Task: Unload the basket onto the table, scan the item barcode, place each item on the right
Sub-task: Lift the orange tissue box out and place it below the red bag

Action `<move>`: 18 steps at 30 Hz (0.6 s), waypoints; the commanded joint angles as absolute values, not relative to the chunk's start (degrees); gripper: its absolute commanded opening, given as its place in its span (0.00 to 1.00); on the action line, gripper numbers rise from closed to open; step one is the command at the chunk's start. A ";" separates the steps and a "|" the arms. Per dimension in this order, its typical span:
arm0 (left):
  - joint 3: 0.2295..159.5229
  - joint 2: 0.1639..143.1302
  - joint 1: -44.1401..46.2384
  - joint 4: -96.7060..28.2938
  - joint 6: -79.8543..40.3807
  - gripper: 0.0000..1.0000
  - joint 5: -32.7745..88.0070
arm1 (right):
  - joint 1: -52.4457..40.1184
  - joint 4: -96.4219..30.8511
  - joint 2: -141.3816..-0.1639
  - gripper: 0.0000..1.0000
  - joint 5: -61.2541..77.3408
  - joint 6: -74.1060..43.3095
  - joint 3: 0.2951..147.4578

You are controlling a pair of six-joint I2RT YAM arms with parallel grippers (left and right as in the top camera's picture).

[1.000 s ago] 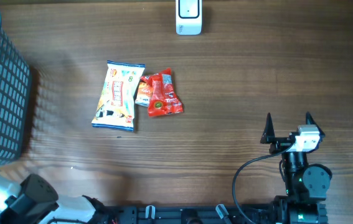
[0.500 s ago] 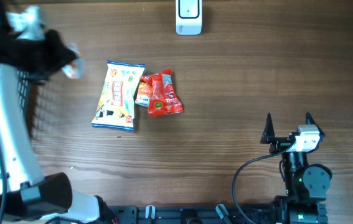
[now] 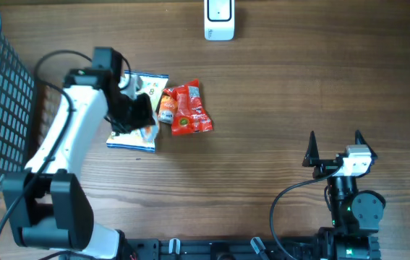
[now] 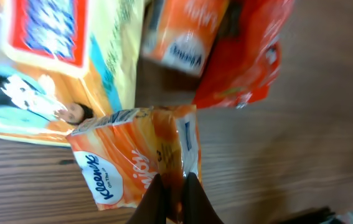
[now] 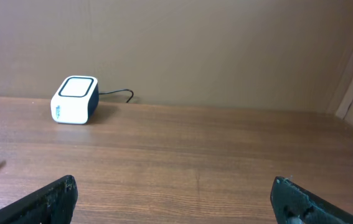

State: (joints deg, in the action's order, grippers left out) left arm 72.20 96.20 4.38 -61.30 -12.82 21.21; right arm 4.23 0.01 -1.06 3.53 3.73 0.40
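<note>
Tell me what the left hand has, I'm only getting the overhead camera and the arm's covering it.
Observer: The left hand is shut on the edge of an orange Kleenex pack.
Operator: Any barcode facing its camera?
Observer: I can't make one out in the left wrist view; only the side with the logo shows.
Operator: And the scanner?
Observer: From the right wrist, the scanner has a dark cable trailing behind it.

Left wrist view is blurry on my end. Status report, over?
Left gripper shut on tissue pack. Right gripper open, empty. Nothing covering scanner.
</note>
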 commanded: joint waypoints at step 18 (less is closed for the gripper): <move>84.51 95.33 4.51 -69.97 -14.15 1.00 21.15 | 4.51 0.10 -0.82 1.00 2.98 2.90 0.30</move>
